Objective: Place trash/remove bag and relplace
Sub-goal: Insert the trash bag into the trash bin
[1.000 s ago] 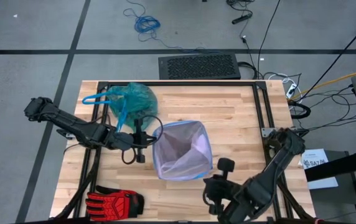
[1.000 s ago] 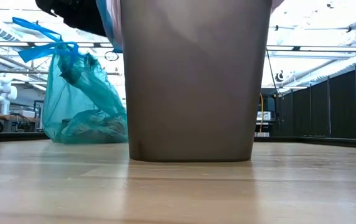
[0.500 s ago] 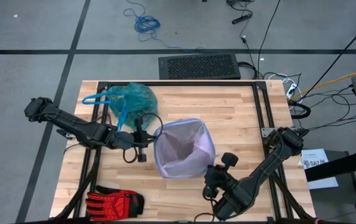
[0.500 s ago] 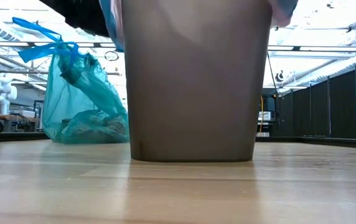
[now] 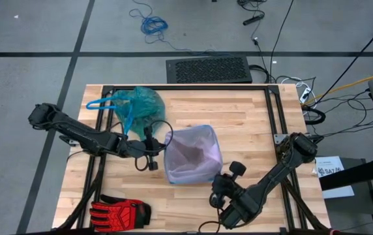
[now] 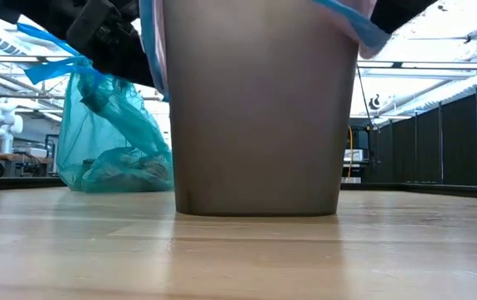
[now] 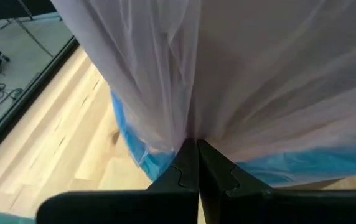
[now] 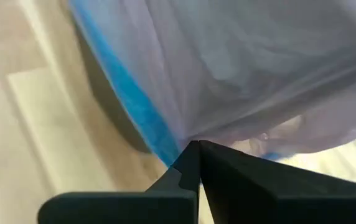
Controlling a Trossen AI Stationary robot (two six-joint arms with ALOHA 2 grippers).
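A grey-brown bin stands upright on its base mid-table, with a pale lilac translucent bag with a blue rim spread over its top. My left gripper is at the bin's left side and my right gripper at its near right corner, each shut on that lilac bag. The bag, teal-green with blue drawstring loops, sits tied shut on the table at the far left. The trash is out of view. My left gripper pinches the lilac bag's film just above its blue rim between its two fingers, gathered into folds. It comes from the table's left, slanting down. The film fans out taut from the fingertips over the bin's left side. My right gripper pinches the lilac bag right beside its blue rim between its two fingers. It comes from the table's near right, slanting down. The film runs taut from the fingertips, and the rim hangs down over the bin's outer wall.
A red-and-black glove lies at the table's near left corner. A black frame rail runs along the table's far and right sides. Bare wood lies to the far right of the bin.
My right gripper has come down toward the bin's near right corner and drawn the lilac bag's blue rim down over the bin's edge. My left gripper has sunk a little at the bin's left side. The bag's mouth now lies flatter across the bin.
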